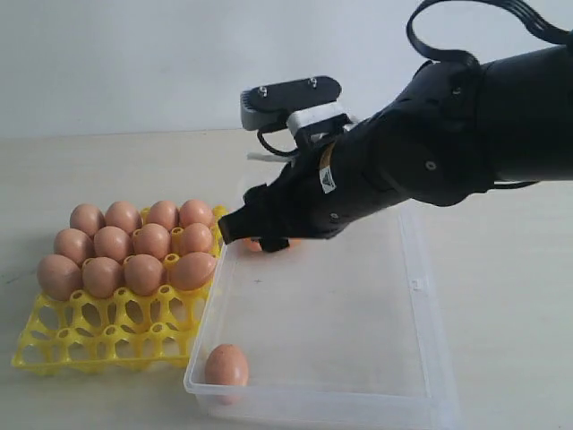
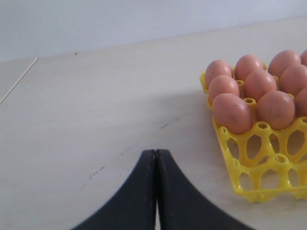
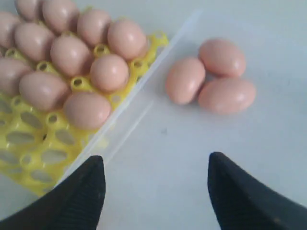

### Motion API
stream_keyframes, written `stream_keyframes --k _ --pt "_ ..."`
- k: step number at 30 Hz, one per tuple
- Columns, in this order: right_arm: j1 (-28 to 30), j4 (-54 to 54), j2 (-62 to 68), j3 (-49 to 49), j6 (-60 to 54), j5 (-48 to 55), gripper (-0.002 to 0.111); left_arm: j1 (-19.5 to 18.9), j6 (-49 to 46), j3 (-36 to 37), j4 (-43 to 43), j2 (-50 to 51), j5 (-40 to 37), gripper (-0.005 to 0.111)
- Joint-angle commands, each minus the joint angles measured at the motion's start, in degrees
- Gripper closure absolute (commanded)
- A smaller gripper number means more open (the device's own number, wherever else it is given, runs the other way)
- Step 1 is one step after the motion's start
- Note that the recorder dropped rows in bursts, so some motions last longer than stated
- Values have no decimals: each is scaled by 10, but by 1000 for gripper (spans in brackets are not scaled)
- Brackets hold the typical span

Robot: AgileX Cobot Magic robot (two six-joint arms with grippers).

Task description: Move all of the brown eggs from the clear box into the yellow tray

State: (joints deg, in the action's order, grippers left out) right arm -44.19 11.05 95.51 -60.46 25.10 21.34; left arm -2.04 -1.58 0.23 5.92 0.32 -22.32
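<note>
Along the clear box (image 1: 421, 285) edge, the right claw (image 3: 153, 165) is held apart over bare floor. The left claw (image 2: 155, 155) is pressed together above the surface (image 2: 96, 110).

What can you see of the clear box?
The clear box is a large, shallow rectangle of transparent plastic with low walls and rounded corners, open on top. It lies flat on the pale table, one long wall running right along the yellow tray. On its floor rest a lone brown egg by the near corner beside the tray and three clustered brown eggs toward the far end. The open right end effector hovers over that far part, seemingly clear of it.
</note>
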Motion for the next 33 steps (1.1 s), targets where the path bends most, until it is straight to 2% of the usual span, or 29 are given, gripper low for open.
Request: stream_keyframes --k 1,4,7,16,33 --pt "-1 -238 2 1 -158 73 49 3 3 -2 -1 -3 5 107" --pt "-1 -384 14 1 -259 82 49 3 3 -2 -1 -3 5 107" --pt "-1 -443 29 1 -310 113 49 3 3 -2 -1 -3 5 107" --pt "-1 -477 72 1 -331 151 49 3 3 -2 -1 -3 5 107" --pt "-1 -490 129 -15 -372 122 49 3 3 -2 -1 -3 5 107"
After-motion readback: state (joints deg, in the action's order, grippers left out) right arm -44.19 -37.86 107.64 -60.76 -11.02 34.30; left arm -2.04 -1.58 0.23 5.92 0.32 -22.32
